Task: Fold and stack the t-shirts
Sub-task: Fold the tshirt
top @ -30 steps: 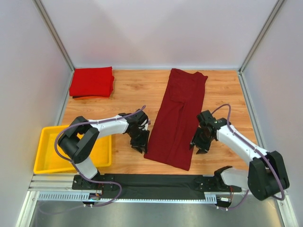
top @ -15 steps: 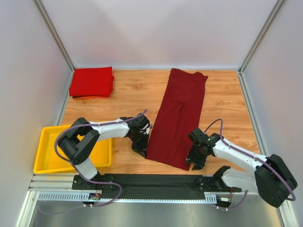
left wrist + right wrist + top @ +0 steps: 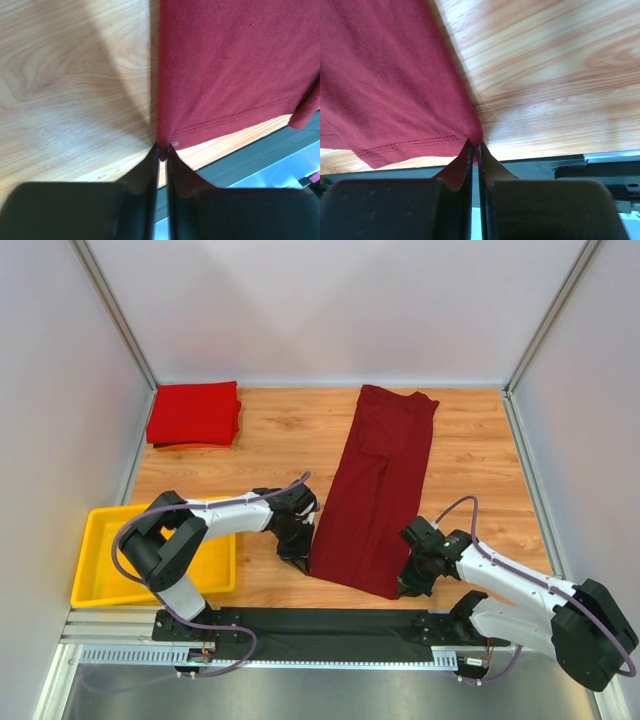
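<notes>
A dark maroon t-shirt (image 3: 380, 480) lies folded lengthwise into a long strip on the wooden table, running from the back to the near edge. My left gripper (image 3: 302, 560) is shut on its near left corner (image 3: 167, 135). My right gripper (image 3: 406, 586) is shut on its near right corner (image 3: 465, 131). Both corners sit low at the table. A brighter red t-shirt (image 3: 194, 412) lies folded at the back left.
A yellow plastic tray (image 3: 100, 560) sits at the near left, beside the left arm. A black strip (image 3: 320, 622) runs along the table's near edge. White walls close in the left, back and right sides.
My right gripper has moved down and toward the near edge to the shirt's near right corner and shut on it. My left gripper has shifted slightly to the near left corner.
</notes>
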Tool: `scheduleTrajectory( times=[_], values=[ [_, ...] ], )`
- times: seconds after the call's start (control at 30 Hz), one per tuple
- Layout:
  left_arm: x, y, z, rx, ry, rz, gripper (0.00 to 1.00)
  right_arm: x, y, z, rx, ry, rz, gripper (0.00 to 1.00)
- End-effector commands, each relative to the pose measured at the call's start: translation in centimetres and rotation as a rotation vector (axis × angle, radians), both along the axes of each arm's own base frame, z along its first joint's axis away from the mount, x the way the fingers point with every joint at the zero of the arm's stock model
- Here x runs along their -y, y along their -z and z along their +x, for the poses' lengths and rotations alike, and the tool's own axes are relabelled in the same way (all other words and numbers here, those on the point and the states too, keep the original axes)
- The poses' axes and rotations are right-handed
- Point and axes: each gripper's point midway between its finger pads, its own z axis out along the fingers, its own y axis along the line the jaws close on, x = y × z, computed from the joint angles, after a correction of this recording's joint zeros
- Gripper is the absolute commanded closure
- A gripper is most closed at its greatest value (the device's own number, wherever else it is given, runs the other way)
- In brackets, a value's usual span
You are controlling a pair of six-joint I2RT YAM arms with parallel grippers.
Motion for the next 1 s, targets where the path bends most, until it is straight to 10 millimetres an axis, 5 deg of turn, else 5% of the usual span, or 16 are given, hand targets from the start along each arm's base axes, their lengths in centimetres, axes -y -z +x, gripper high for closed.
scheduleTrajectory(
  times=[0.0,0.17,0.5,0.67,0.8,0.97],
  values=[
    [-1.9,0.1,0.1,0.036,-0.017,0.085,0.75,2.1,0.7,-0.2,0.019,0.026,-0.101,1.0],
    [-1.2,-1.5,0.2,0.062,-0.003,0.032,0.6,2.7,0.9,-0.6,0.008,0.019,-0.125,1.0],
    [0.5,-0.2,-0.8,-0.005,0.056,-0.063,0.57,2.5,0.9,-0.7,0.007,0.013,-0.115,0.99],
    [-0.2,1.0,-1.4,-0.039,0.059,-0.015,0.7,3.0,0.6,-1.2,0.005,0.011,-0.131,1.0],
    [0.2,0.6,-1.9,-0.05,0.066,-0.041,0.99,3.3,0.1,-1.7,0.006,0.011,-0.129,1.0],
    [0.8,-1.1,-2.2,-0.035,0.022,-0.106,1.0,4.2,-0.2,-1.9,0.036,0.015,-0.151,1.0]
  ],
)
